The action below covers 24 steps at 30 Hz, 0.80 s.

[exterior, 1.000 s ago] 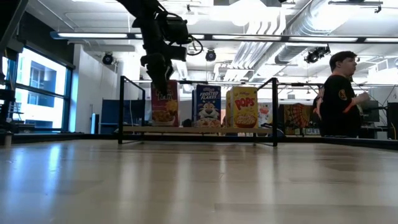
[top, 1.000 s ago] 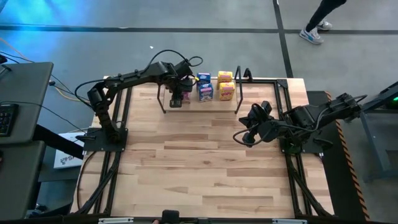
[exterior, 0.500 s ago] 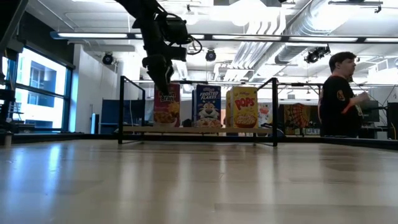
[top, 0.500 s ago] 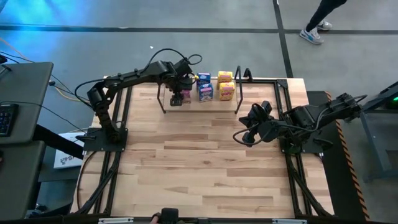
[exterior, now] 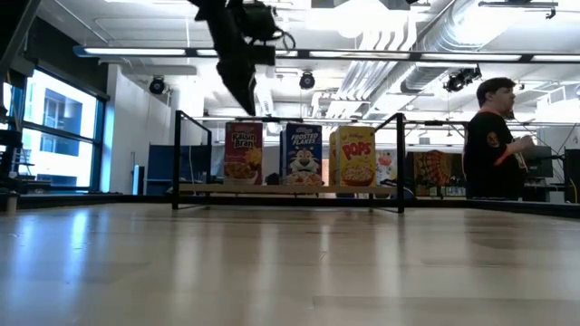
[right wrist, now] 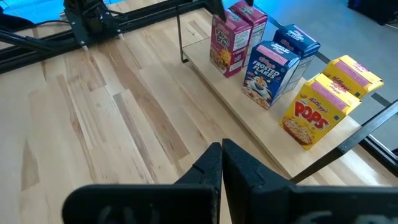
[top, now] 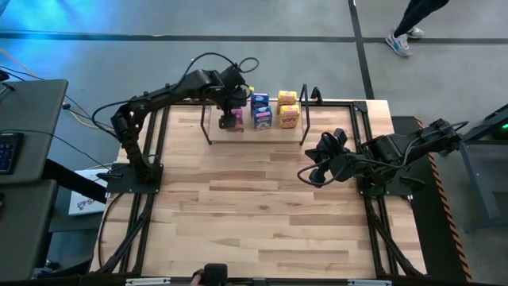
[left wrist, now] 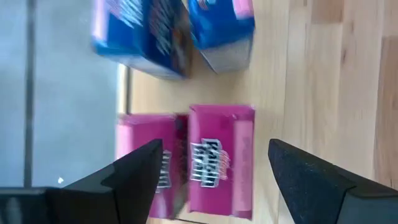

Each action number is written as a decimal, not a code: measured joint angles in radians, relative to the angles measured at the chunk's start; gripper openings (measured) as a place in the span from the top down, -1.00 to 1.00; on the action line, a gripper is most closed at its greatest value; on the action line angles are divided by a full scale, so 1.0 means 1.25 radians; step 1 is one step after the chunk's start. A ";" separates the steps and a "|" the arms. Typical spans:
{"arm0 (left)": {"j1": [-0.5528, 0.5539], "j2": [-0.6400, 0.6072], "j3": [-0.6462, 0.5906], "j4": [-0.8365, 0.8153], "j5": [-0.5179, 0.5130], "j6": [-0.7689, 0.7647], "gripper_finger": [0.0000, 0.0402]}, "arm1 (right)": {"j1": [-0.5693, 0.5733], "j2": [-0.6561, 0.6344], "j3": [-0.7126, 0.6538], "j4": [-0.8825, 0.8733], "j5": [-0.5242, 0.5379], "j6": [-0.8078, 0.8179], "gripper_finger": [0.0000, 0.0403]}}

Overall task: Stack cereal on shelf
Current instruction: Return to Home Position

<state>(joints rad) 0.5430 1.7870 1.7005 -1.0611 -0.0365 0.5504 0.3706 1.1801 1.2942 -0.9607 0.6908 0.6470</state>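
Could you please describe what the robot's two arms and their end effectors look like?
The left arm and right arm are both black, built of slim jointed links, with thin black cables looping loosely near the wrists. The left end effector and right end effector each have two matte dark fingers, flat and tapering to wedge tips. A small yellow mark is visible on the left arm by its gripper.

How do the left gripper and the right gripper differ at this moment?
The left gripper is open; the right gripper is shut. The left gripper hangs above the pink cereal boxes on the shelf; the right gripper is over the table, away from the shelf. Both hold nothing.
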 joint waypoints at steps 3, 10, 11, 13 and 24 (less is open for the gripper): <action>0.000 -0.001 0.049 -0.019 -0.001 -0.023 -0.42 | 0.000 0.000 0.000 0.000 0.009 -0.015 1.00; 0.000 -0.074 0.088 0.030 0.158 -0.222 -0.33 | -0.011 -0.005 -0.001 0.000 0.051 -0.038 1.00; -0.003 -0.094 0.081 0.046 0.189 -0.252 -0.28 | -0.015 -0.008 -0.001 0.000 0.050 -0.044 1.00; -0.022 -0.142 0.050 0.108 0.221 -0.308 -0.14 | -0.026 -0.015 -0.001 -0.001 0.044 -0.067 1.00; -0.268 -0.502 -0.394 0.630 0.069 -0.566 0.95 | -0.045 -0.108 -0.001 -0.018 -0.035 -0.199 1.00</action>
<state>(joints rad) 0.2083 1.1597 1.2081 -0.2733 0.0500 -0.1577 0.3138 1.0453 1.2934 -0.9832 0.6472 0.3987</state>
